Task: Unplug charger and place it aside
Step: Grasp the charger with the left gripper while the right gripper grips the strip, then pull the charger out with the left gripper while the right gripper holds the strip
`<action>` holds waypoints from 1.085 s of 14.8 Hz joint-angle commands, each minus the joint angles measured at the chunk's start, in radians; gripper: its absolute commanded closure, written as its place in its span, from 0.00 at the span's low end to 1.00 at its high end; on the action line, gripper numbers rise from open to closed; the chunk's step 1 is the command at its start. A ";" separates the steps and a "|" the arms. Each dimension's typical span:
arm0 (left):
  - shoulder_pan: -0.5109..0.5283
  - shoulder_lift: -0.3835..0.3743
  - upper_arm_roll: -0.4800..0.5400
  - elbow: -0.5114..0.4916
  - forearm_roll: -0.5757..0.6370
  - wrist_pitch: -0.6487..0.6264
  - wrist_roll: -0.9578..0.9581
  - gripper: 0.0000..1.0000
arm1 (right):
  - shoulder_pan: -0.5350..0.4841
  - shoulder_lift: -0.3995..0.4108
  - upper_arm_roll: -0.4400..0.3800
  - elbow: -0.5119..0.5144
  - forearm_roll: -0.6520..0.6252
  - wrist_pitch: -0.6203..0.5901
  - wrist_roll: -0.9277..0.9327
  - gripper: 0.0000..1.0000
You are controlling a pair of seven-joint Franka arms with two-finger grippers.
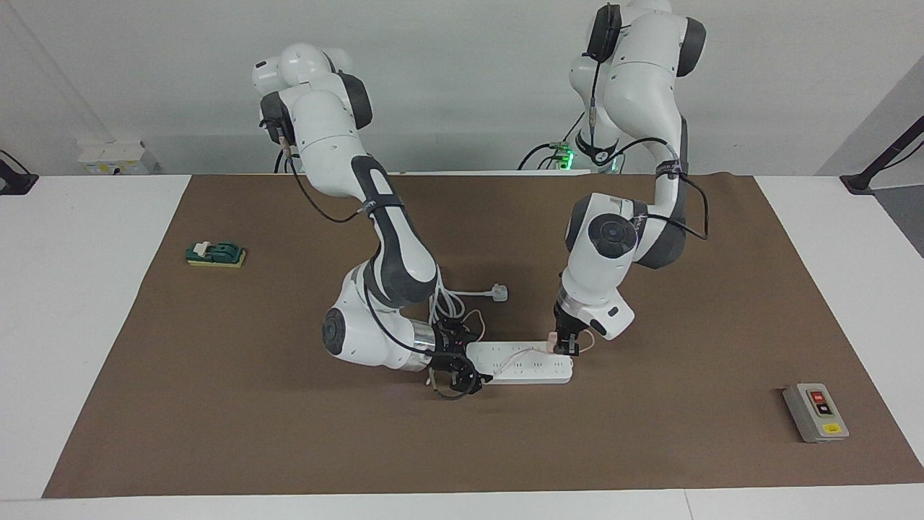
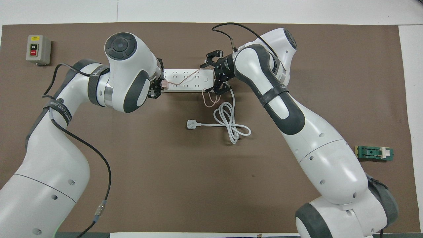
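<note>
The long white power strip (image 1: 527, 365) (image 2: 186, 84) lies in the middle of the brown mat. The small pale-pink charger (image 1: 552, 336) (image 2: 164, 85) sits in the strip's end toward the left arm. Its thin pink cable (image 2: 185, 77) runs along the strip and loops off it on the side nearer the robots. My left gripper (image 1: 567, 345) (image 2: 158, 86) points down at that end, shut on the charger. My right gripper (image 1: 462, 368) (image 2: 213, 74) lies low and is open at the strip's other end.
The strip's white three-pin plug (image 1: 499, 292) (image 2: 191, 124) and coiled thick cord (image 2: 231, 124) lie nearer the robots than the strip. A grey switch box (image 1: 816, 412) (image 2: 38, 49) stands toward the left arm's end. A green block (image 1: 216, 254) (image 2: 375, 153) lies toward the right arm's end.
</note>
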 commanded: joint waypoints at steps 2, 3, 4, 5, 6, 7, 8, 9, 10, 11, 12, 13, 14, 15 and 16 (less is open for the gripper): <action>-0.012 -0.042 0.012 -0.068 0.027 0.041 -0.007 1.00 | 0.000 0.045 0.006 0.039 0.039 0.033 0.021 0.00; -0.012 -0.042 0.012 -0.071 0.027 0.044 -0.007 1.00 | 0.000 0.045 0.006 0.037 0.039 0.023 0.021 0.00; -0.012 -0.042 0.012 -0.072 0.027 0.044 -0.007 1.00 | 0.000 0.044 0.006 0.036 0.039 0.022 0.021 0.00; -0.015 -0.044 0.012 -0.072 0.027 0.044 -0.007 1.00 | 0.000 0.045 0.006 0.034 0.039 0.023 0.021 0.00; -0.015 -0.044 0.012 -0.072 0.027 0.042 -0.009 1.00 | 0.000 0.045 0.006 0.032 0.039 0.028 0.020 0.00; -0.015 -0.042 0.012 -0.072 0.027 0.044 -0.007 1.00 | 0.000 0.047 0.006 0.028 0.040 0.034 0.020 0.00; -0.015 -0.042 0.012 -0.072 0.027 0.044 -0.009 1.00 | 0.006 0.047 0.006 0.025 0.042 0.039 0.018 0.00; -0.015 -0.042 0.012 -0.072 0.027 0.044 -0.009 1.00 | 0.007 0.047 0.006 0.019 0.045 0.040 0.017 0.00; -0.015 -0.042 0.012 -0.072 0.027 0.042 -0.009 1.00 | 0.007 0.047 0.006 0.017 0.046 0.040 0.017 0.02; -0.015 -0.042 0.012 -0.072 0.027 0.044 -0.009 1.00 | 0.007 0.047 0.006 0.017 0.046 0.040 0.015 0.06; -0.015 -0.042 0.012 -0.072 0.027 0.044 -0.009 1.00 | 0.007 0.047 0.006 0.017 0.046 0.042 0.015 0.16; -0.019 -0.042 0.012 -0.072 0.027 0.044 -0.009 1.00 | 0.007 0.047 0.006 0.016 0.046 0.055 0.015 0.29; -0.019 -0.044 0.012 -0.072 0.027 0.044 -0.009 1.00 | 0.009 0.047 0.006 0.014 0.048 0.075 0.014 0.42; -0.019 -0.044 0.012 -0.072 0.027 0.042 -0.009 1.00 | 0.015 0.045 0.006 0.006 0.048 0.086 0.014 0.49; -0.019 -0.044 0.012 -0.072 0.027 0.044 -0.009 1.00 | 0.021 0.045 0.006 0.000 0.048 0.097 0.014 0.50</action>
